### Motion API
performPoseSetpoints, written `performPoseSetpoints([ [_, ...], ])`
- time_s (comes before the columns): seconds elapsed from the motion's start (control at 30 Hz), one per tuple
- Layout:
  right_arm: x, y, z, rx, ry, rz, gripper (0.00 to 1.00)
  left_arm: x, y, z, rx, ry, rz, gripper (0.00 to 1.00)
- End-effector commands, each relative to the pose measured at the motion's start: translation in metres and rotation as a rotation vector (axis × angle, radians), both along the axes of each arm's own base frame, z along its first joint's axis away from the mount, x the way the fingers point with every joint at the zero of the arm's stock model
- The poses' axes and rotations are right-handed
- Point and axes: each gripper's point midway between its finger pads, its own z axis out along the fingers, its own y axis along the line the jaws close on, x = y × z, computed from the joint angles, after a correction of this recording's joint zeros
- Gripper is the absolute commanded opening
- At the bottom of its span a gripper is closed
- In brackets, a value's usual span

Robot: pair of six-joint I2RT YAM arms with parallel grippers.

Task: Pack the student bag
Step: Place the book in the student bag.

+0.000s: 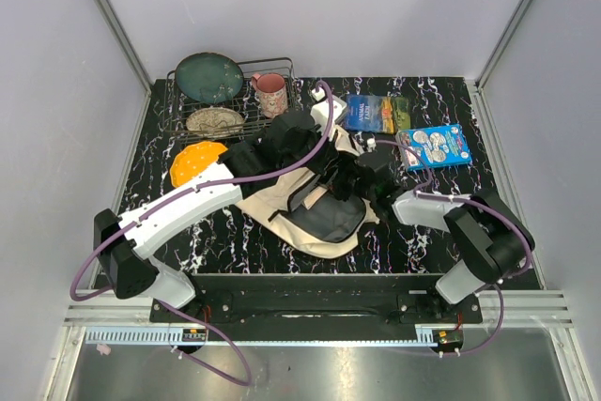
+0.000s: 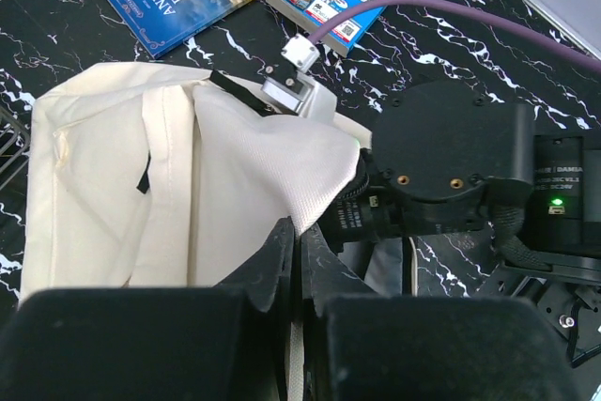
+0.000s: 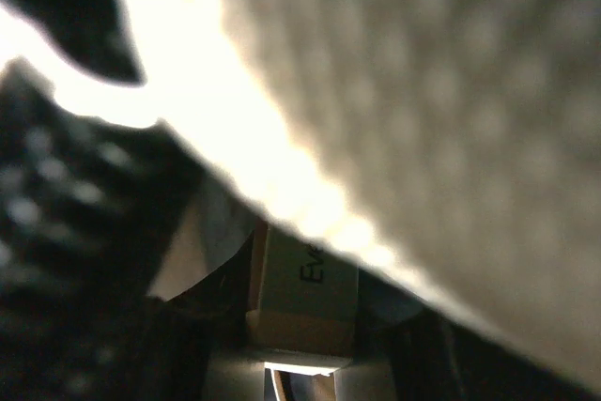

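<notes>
The student bag (image 1: pixel 282 202), cream canvas with a dark lining, lies in the middle of the table. My left gripper (image 2: pixel 300 237) is shut on the edge of its pale flap (image 2: pixel 254 166) and holds it up. The right arm's black wrist (image 2: pixel 441 166) reaches under that flap, and its gripper (image 3: pixel 302 279) is inside the bag. It is shut on a small beige box (image 3: pixel 305 298) with dark lettering. The flap's cloth (image 3: pixel 451 138) fills the upper right of the right wrist view, blurred and close.
A blue "Animal Farm" book (image 1: pixel 376 113) and a blue-and-white book (image 1: pixel 434 147) lie behind the bag on the right. A wire rack (image 1: pixel 293 82) at the back left holds a green plate (image 1: pixel 208 77), a pink mug (image 1: pixel 271 93) and a patterned plate (image 1: pixel 215 120). An orange item (image 1: pixel 195 162) lies by the left arm.
</notes>
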Motion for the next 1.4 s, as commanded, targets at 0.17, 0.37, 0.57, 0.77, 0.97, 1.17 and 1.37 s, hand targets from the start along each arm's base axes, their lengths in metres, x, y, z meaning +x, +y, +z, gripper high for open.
performPoseSetpoints([
  [0.17,0.021,0.026,0.004,-0.086,-0.084,0.001,0.23,0.001,-0.013,0.07,-0.198,-0.114,-0.029,0.0],
  [0.37,0.021,0.029,-0.006,-0.12,-0.069,0.009,0.5,-0.003,-0.011,0.067,-0.199,-0.106,-0.033,0.0],
  [0.57,0.015,0.022,-0.004,-0.126,-0.07,-0.001,0.68,0.0,-0.001,0.059,-0.181,-0.102,0.002,0.0],
  [0.77,0.0,0.007,0.004,-0.163,-0.052,-0.001,0.72,0.006,0.008,0.051,-0.165,-0.092,0.032,0.0],
  [0.97,-0.014,0.001,0.013,-0.114,-0.051,0.0,0.0,0.011,0.011,0.047,-0.167,-0.081,0.043,0.0],
  [1.17,0.001,0.024,0.031,-0.021,-0.1,0.027,0.0,0.004,0.0,0.048,-0.195,-0.058,-0.017,0.0],
  [1.37,0.022,0.042,0.022,0.039,-0.097,0.004,0.0,-0.008,-0.011,0.054,-0.241,-0.041,-0.093,0.0],
])
